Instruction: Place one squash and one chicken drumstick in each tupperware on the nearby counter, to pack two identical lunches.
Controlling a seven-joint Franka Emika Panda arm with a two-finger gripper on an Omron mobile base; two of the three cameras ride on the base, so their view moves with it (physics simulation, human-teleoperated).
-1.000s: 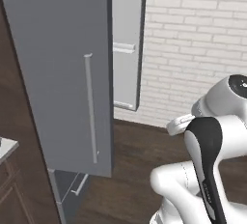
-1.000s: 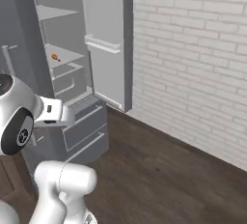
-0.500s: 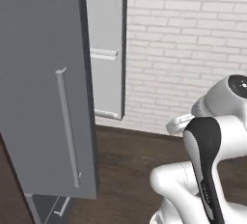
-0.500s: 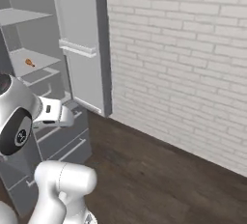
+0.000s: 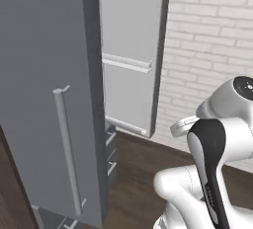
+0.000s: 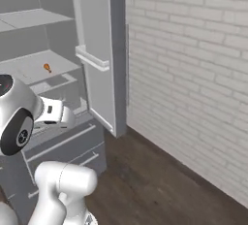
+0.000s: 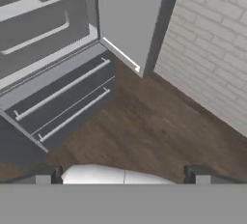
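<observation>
My gripper (image 7: pixel 124 175) is open, its two dark fingertips (image 7: pixel 48 175) standing wide apart with nothing between them. It points down at the dark wooden floor in front of the open fridge. On a grey fridge shelf (image 6: pixel 29 69) lies a small orange-brown thing (image 6: pixel 47 67) that looks like a chicken drumstick, though it is too small to be sure. It sits well away from the hand. The squash and the tupperware are out of view.
A big grey fridge door (image 5: pixel 49 99) with a long handle (image 5: pixel 66 149) stands open close on the left. The other door (image 5: pixel 131 55) hangs open against the white brick wall (image 6: pixel 193 73). Grey freezer drawers (image 7: pixel 62 97) sit low. Bare wood floor (image 7: pixel 144 131) lies ahead.
The whole picture has shifted, so the base has moved. The fridge and its doors now look larger and nearer. The gripper stays open.
</observation>
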